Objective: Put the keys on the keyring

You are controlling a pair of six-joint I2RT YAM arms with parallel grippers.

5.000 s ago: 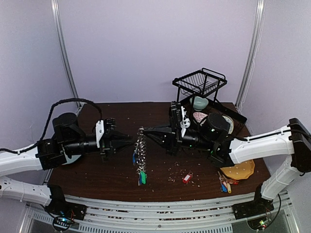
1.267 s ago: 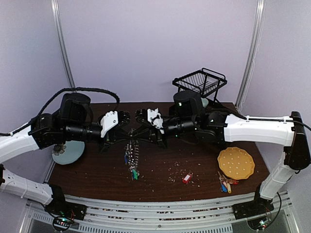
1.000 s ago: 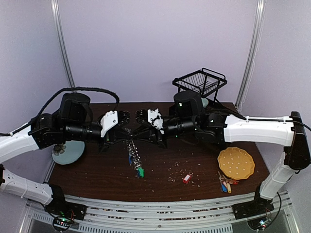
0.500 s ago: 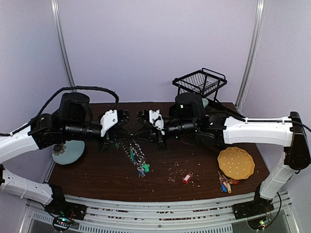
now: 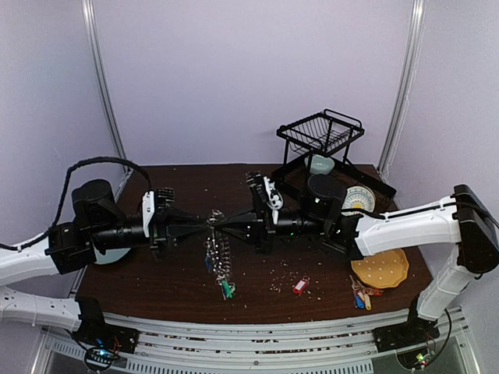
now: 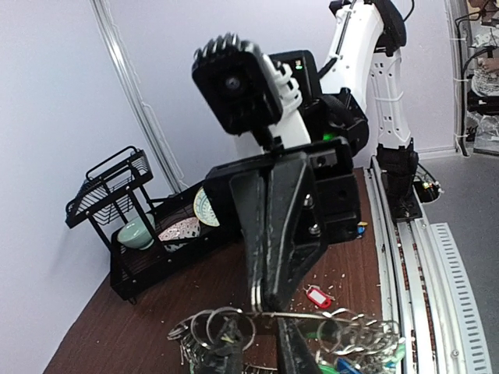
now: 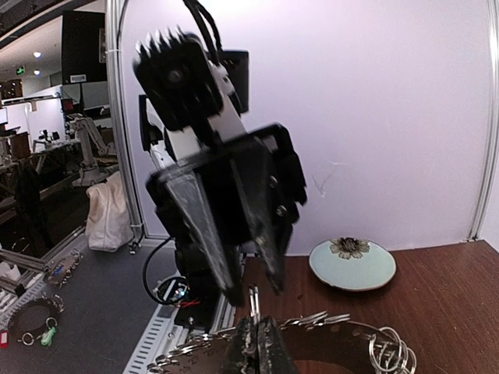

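Observation:
The keyring (image 5: 219,248), a big silver ring strung with small loops, hangs above the table between both arms. Green (image 5: 227,290) and blue (image 5: 208,264) tagged keys dangle from it. My right gripper (image 5: 224,227) is shut on the ring's top. In the right wrist view its fingertips (image 7: 254,343) pinch the keyring (image 7: 331,322) wire. My left gripper (image 5: 204,227) faces it tip to tip, open. In the left wrist view its fingers (image 6: 295,349) stand apart just under the keyring (image 6: 343,316). A loose red-tagged key (image 5: 300,286) lies on the table.
A small bunch of red, yellow and blue tagged keys (image 5: 361,297) lies front right beside a yellow plate (image 5: 381,272). A black dish rack (image 5: 321,133) with a bowl and plates stands at the back right. A pale blue plate (image 7: 352,265) lies on the left. Crumbs dot the table.
The right gripper has shut on the ring and the left gripper has opened its jaws. The left arm has drawn back leftward and the right arm has lowered; the hanging keys have swung.

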